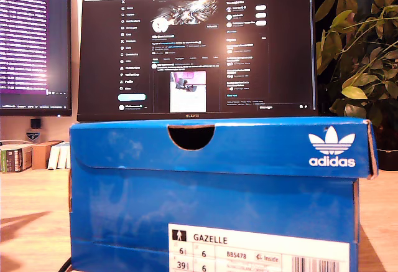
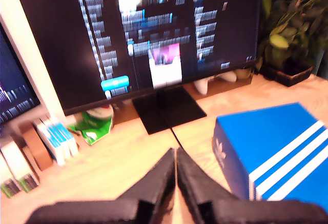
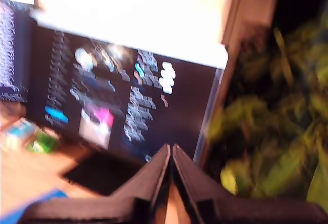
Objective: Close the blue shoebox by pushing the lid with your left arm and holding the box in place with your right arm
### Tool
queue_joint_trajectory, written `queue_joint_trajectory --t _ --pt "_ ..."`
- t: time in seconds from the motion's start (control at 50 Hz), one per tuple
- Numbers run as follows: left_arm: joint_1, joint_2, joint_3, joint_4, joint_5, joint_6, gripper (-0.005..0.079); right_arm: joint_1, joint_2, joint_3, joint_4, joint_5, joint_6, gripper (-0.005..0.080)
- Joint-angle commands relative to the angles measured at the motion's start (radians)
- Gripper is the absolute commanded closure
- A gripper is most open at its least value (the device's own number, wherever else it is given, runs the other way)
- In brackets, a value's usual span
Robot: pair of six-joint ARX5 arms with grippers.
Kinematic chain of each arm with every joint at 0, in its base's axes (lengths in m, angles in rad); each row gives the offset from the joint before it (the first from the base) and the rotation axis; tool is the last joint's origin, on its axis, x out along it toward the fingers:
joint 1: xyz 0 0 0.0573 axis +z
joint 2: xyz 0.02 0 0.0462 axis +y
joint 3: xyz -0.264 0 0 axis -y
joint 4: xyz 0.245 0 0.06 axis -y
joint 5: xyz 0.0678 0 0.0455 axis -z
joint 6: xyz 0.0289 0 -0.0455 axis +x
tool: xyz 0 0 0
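1. The blue shoebox (image 1: 214, 191) sits on the bench (image 1: 31, 222), lid (image 1: 217, 144) down, filling the exterior view from 3 to 9 o'clock.
2. My first pincer (image 2: 176, 165) hangs pressed closed, empty, just beside the box.
3. My second pincer (image 3: 171, 160) is closed too, gripping nothing, facing the monitor (image 3: 118, 101) and plant (image 3: 277, 131).

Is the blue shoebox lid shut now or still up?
Shut. In the exterior view the lid lies flat over the blue Adidas shoebox, its front flap overlapping the box wall.
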Motion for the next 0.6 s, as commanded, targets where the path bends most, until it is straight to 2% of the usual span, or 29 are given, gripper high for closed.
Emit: queue_joint_trajectory --t 0.0,0.5,0.58 --pt "0.000 -0.042 -0.049 0.043 0.005 -0.026 0.0761 -0.003 -0.035 -0.054 0.022 0.017 0.003 0.0752" --pt "0.000 -0.159 -0.336 0.216 -0.012 -0.100 0.0761 -0.004 -0.214 -0.296 0.033 0.049 0.073 0.0752" --pt "0.000 -0.159 -0.367 0.246 -0.016 -0.105 0.0761 -0.004 -0.234 -0.333 0.065 0.090 0.085 0.0752"
